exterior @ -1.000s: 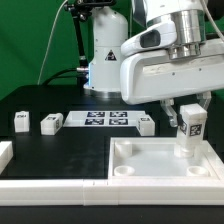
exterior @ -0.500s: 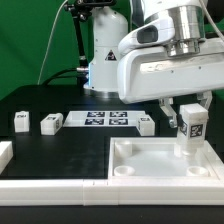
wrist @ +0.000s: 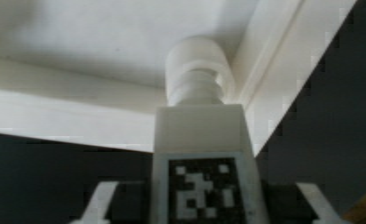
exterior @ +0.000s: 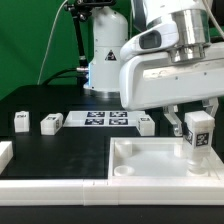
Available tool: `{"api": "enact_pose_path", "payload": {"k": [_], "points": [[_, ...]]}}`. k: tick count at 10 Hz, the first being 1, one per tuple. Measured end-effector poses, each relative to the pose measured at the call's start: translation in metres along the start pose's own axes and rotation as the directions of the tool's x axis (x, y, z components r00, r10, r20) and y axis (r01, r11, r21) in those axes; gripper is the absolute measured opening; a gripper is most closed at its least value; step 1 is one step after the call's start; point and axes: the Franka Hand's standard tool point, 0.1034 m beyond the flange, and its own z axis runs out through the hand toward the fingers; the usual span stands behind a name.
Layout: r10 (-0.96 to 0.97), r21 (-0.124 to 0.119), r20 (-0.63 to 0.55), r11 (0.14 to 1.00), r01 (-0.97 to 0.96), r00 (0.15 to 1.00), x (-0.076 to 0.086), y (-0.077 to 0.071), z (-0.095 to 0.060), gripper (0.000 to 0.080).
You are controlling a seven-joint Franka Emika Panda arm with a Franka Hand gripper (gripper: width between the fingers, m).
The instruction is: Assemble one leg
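Observation:
My gripper [exterior: 198, 122] is shut on a white leg [exterior: 197, 137] and holds it upright, its marker tag facing the camera. The leg's lower end sits over the near corner of the large white tabletop [exterior: 150, 172], on the exterior view's right. In the wrist view the leg [wrist: 201, 120] runs from between my fingers [wrist: 105, 200] towards the tabletop's raised rim [wrist: 278, 50]. I cannot tell whether its tip touches the corner. Three more legs lie on the black table: two on the exterior view's left [exterior: 20, 121] [exterior: 51, 122] and one near the middle [exterior: 146, 124].
The marker board [exterior: 107, 119] lies flat behind the tabletop. A white part's edge [exterior: 4, 153] shows at the exterior view's left, and a long white bar [exterior: 50, 184] along the front. The robot's base [exterior: 100, 60] stands at the back.
My gripper has moved with the leg towards the exterior view's right and a little down, closer to the tabletop's corner. The other legs have not moved.

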Motion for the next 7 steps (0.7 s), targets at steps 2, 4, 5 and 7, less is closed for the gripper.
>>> {"api": "enact_pose_path", "payload": {"k": [2,4,5,7], "points": [[-0.002,-0.002,-0.009,1.000,0.002,1.000,-0.003,-0.002,0.006,0.0290],[-0.004,-0.004,-0.015,1.000,0.004,1.000,-0.005,-0.003,0.013,0.0290],[-0.004,-0.007,-0.024,1.000,0.004,1.000,-0.004,-0.003,0.013,0.0290],[-0.006,-0.010,-0.030,1.000,0.006,1.000,-0.006,-0.003,0.017,0.0290]]}}
